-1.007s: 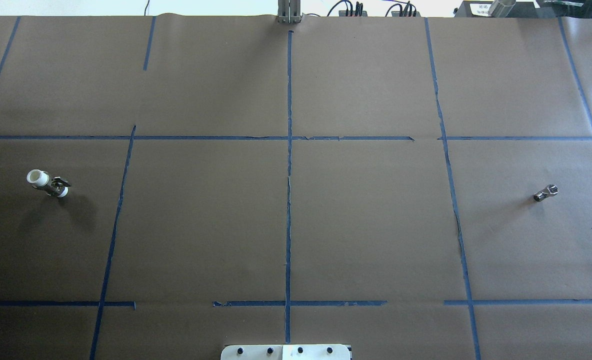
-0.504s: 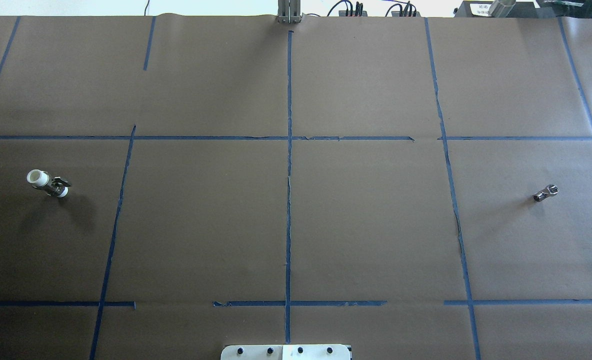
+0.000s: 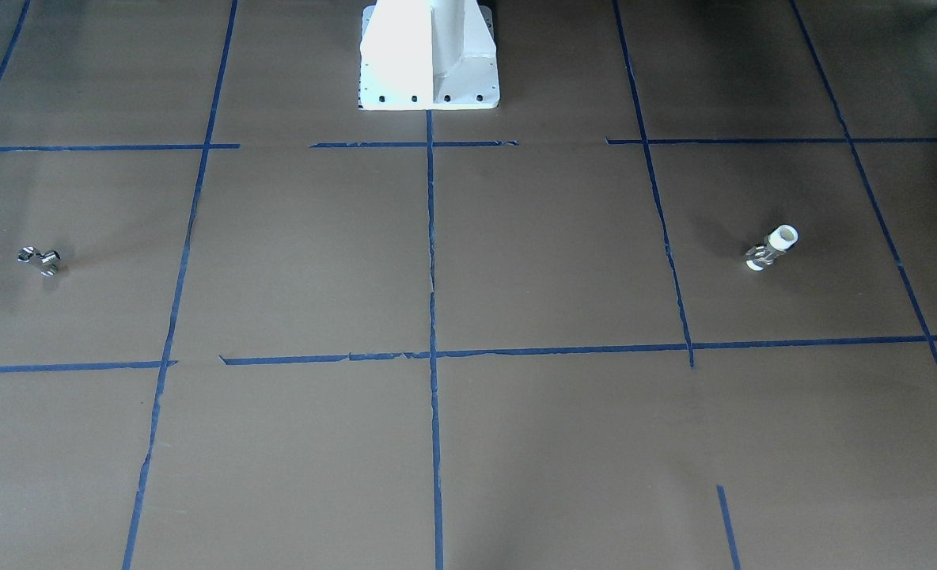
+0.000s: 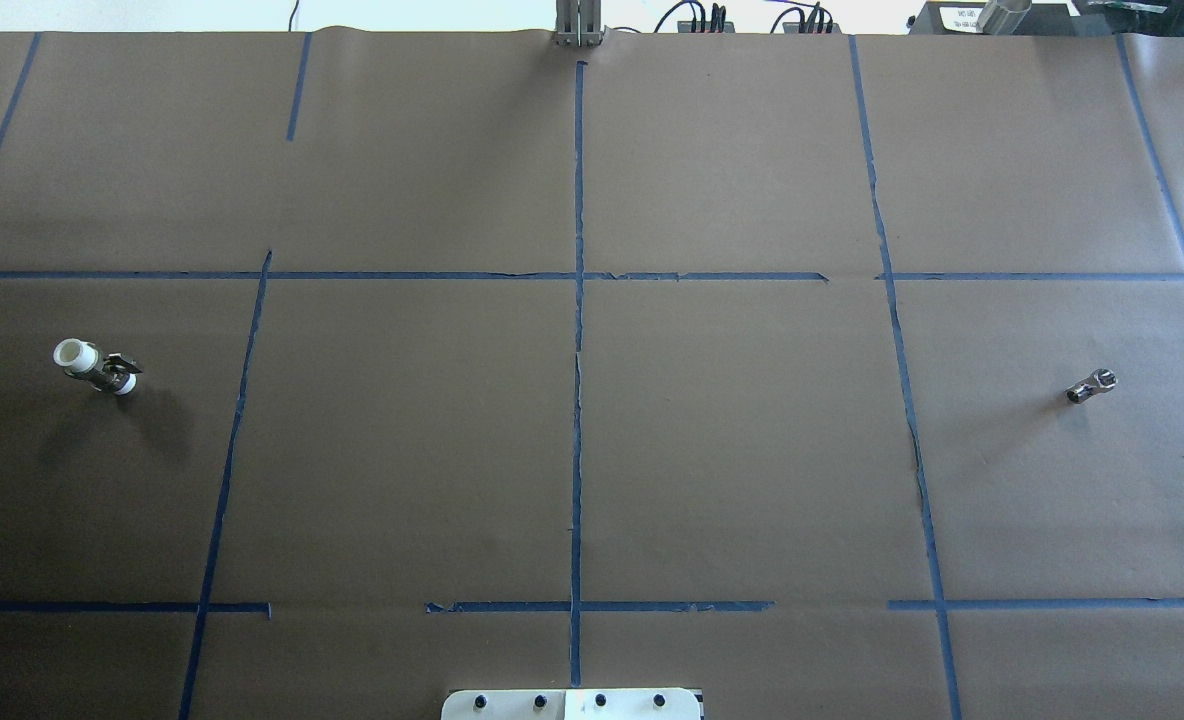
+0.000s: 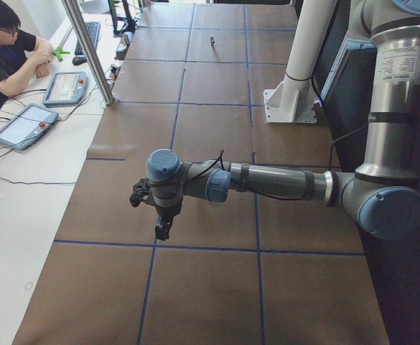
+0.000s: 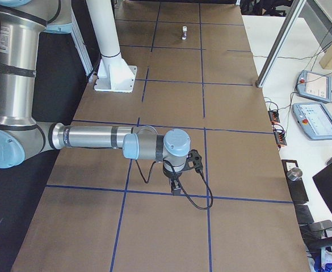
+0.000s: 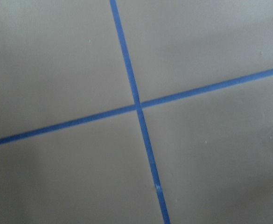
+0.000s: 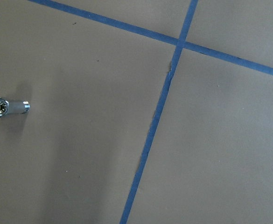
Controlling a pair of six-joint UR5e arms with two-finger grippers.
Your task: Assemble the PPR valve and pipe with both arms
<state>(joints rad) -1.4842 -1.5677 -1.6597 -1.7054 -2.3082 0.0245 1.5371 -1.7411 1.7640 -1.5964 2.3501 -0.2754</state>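
Observation:
The PPR valve [image 4: 97,368], white with a silvery collar, lies on the brown table at the far left; in the front-facing view it lies at the right [image 3: 771,248]. The pipe [image 4: 1091,387], a tiny all-silver piece, lies at the far right and also shows in the right wrist view [image 8: 8,107]. My left gripper [image 5: 163,228] shows only in the exterior left view, hanging above the table, and I cannot tell whether it is open or shut. My right gripper [image 6: 177,188] shows only in the exterior right view, and I cannot tell its state either. Neither wrist view shows any fingers.
Blue tape lines [image 4: 577,330] divide the brown paper into squares. The white pedestal [image 3: 429,55] stands at the robot's edge of the table. A seated operator [image 5: 8,50], teach pendants [image 6: 319,120] and an aluminium post [image 5: 87,50] are along the far side.

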